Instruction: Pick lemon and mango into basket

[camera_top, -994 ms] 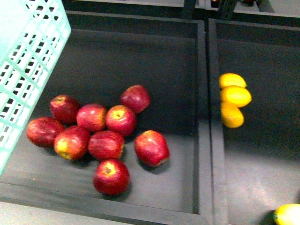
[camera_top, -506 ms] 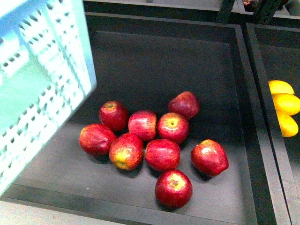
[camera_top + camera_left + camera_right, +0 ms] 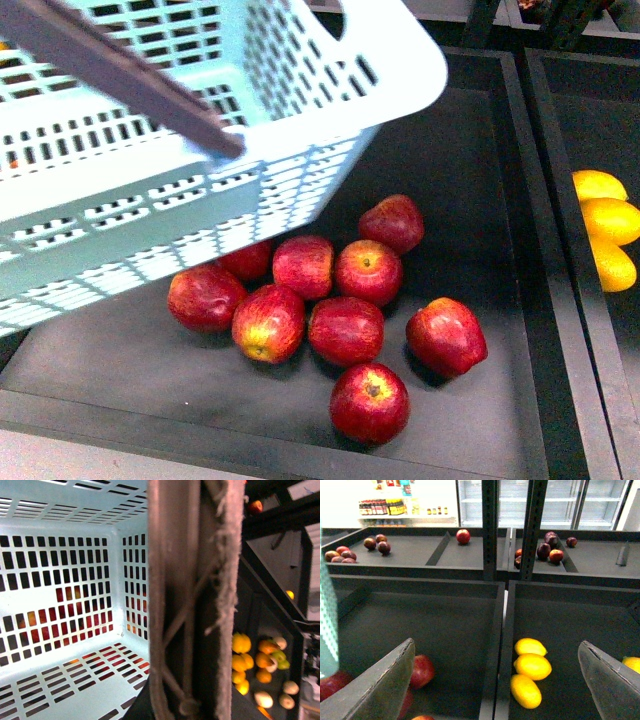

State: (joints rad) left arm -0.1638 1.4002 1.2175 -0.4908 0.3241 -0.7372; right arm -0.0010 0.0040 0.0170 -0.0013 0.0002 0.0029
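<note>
Left wrist view: left jaws clenched on basket [image 3: 60, 555] bar [image 3: 172, 580]; right jaws spread.

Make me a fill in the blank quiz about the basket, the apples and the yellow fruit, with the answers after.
1. The basket hangs over a bin of ___ apples.
2. In the left wrist view, the basket's floor is ___ of fruit.
3. The right hand is ___, with nothing between its fingers.
4. ___ yellow fruits lie touching in a row beside the divider in the neighbouring bin.

Missing words: red; empty; open; Three.
</note>
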